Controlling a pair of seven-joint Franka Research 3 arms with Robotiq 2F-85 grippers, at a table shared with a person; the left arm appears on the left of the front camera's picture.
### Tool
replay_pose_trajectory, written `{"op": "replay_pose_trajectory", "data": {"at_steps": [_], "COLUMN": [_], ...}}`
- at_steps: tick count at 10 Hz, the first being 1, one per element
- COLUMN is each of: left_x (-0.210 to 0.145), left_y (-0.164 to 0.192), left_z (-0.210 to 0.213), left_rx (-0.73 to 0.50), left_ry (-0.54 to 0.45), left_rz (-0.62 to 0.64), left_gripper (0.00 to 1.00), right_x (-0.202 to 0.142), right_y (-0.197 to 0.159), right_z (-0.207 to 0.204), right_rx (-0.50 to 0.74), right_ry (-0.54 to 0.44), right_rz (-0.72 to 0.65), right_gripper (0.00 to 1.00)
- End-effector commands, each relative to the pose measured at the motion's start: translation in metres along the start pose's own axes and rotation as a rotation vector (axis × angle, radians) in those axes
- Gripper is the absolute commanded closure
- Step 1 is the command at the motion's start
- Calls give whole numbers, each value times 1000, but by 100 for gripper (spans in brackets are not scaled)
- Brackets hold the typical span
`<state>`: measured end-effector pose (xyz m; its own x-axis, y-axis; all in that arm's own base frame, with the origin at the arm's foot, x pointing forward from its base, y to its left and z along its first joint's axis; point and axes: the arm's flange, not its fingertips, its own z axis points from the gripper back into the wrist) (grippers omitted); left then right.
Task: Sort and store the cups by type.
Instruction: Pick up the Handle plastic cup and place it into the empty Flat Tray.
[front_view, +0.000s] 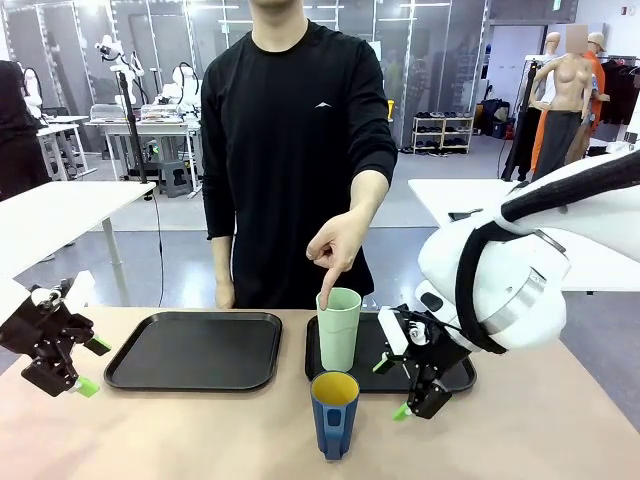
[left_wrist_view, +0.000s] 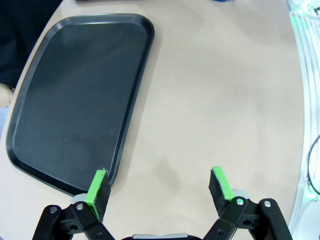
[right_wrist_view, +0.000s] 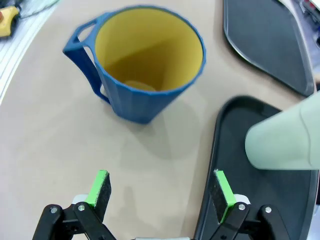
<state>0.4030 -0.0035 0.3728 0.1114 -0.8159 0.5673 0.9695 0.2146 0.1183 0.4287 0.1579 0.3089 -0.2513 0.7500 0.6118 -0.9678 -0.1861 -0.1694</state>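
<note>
The bare left tray (front_view: 195, 350), at lower left of the front view, is open from above. The centre is obstructed by the mint tumbler (front_view: 339, 332), stood on the picture-left end of the right tray (front_view: 372, 338), and by the blue mug (front_view: 334, 415) just before it on the table (front_view: 540, 430). Access to the tumbler's mouth is blocked by the person's hand (front_view: 335, 250), pointed down at its rim. Bare tabletop is seen between the right gripper (right_wrist_view: 162, 187) and the mug in the right wrist view.
</note>
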Motion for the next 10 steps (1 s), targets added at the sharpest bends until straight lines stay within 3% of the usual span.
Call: {"op": "replay_pose_trajectory", "data": {"at_steps": [1, 6, 10], "left_x": [0, 0, 0], "left_y": [0, 0, 0], "left_z": [0, 0, 0], "left_rx": [13, 13, 13], "left_ry": [14, 14, 14], "left_rz": [-1, -1, -1], "left_gripper": [0, 0, 0], "right_x": [-23, -52, -67], "right_y": [-2, -3, -5], "right_z": [-13, -30, -42], "right_rx": [11, 23, 28], "right_ry": [-128, -436, -540], "right_rz": [5, -3, -13], "right_gripper": [0, 0, 0]}}
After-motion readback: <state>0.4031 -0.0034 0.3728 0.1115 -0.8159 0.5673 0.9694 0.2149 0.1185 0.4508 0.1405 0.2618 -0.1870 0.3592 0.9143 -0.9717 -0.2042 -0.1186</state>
